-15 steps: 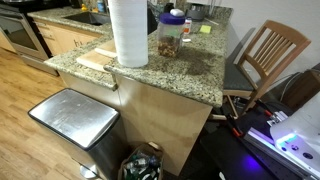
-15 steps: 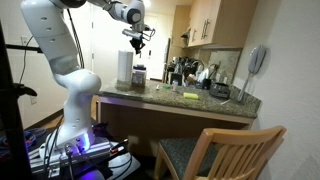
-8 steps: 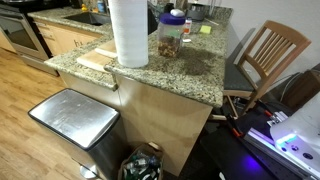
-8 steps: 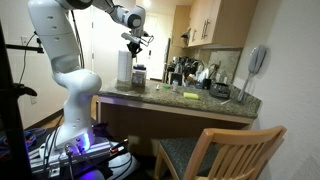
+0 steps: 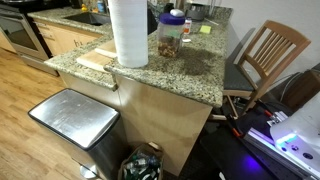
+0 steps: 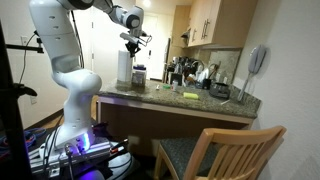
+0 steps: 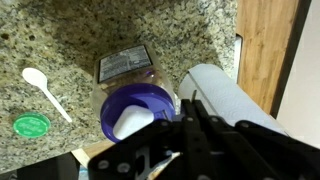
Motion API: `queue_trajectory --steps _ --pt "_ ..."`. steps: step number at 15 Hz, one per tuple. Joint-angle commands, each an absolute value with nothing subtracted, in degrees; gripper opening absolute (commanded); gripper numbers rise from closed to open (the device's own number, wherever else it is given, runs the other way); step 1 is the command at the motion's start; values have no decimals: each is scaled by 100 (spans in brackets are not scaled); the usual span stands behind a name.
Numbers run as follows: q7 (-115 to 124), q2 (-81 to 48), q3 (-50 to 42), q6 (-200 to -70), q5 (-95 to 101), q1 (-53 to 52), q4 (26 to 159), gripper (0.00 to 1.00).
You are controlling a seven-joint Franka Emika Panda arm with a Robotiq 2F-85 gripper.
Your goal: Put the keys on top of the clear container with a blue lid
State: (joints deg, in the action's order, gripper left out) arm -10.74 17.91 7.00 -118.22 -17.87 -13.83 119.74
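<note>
Gripper (image 6: 134,42) hangs directly above the clear container with a blue lid (image 6: 138,73). Its jaws are closed, and I cannot make out the keys. The round plastic jar stands on the speckled granite counter (image 5: 190,70), just beside the white paper towel roll (image 5: 128,30). My wrist view shows a white spoon (image 7: 45,90) and a green disc (image 7: 31,125) near the jar.

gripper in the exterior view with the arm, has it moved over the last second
Yes, the gripper has come down slightly toward the clear container below it.
</note>
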Motion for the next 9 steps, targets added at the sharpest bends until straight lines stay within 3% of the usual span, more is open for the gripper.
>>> queue_trajectory --steps 1,9 --pt "-902 1358 937 -12346 -1785 -1423 11630 1" --pt "-18 395 1174 -13066 -1128 -1320 11225 1"
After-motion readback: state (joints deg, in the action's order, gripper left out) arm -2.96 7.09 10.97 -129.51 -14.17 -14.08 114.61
